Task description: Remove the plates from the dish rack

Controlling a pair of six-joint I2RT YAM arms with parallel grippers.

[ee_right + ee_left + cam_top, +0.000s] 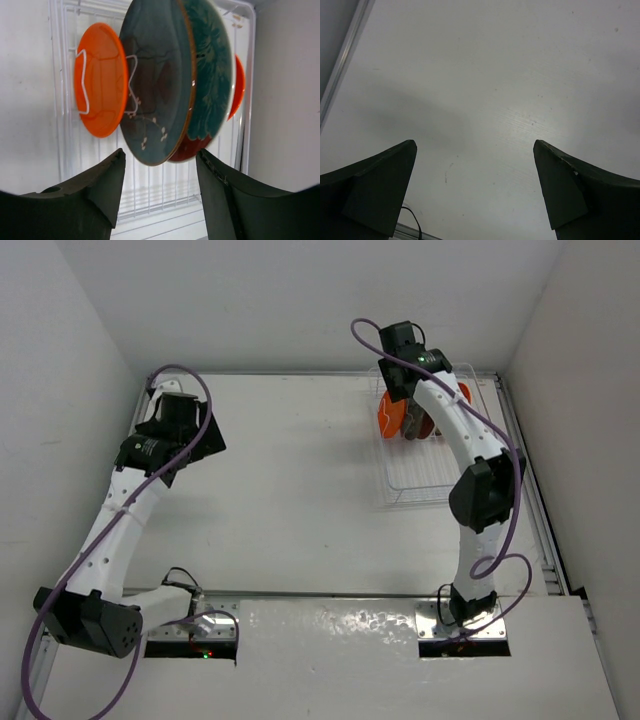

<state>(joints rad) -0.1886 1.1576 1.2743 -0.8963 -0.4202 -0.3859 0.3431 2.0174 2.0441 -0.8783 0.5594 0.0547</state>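
The white wire dish rack (420, 485) stands at the back right of the table and fills the right wrist view (65, 60). In it stand a teal plate (155, 85), a red plate with a mottled teal centre (210, 80), an orange plate (100, 80) on the left and another orange plate (239, 85) behind on the right. An orange plate (390, 414) shows in the top view. My right gripper (160, 157) is half closed and closing, with the lower rims of the teal and red plates between its fingers. My left gripper (475, 145) is open and empty over bare table at the far left (190, 445).
White walls close in the table on the left, back and right. A metal rail (535, 510) runs along the table's right edge beside the rack. The near part of the rack holds no plates.
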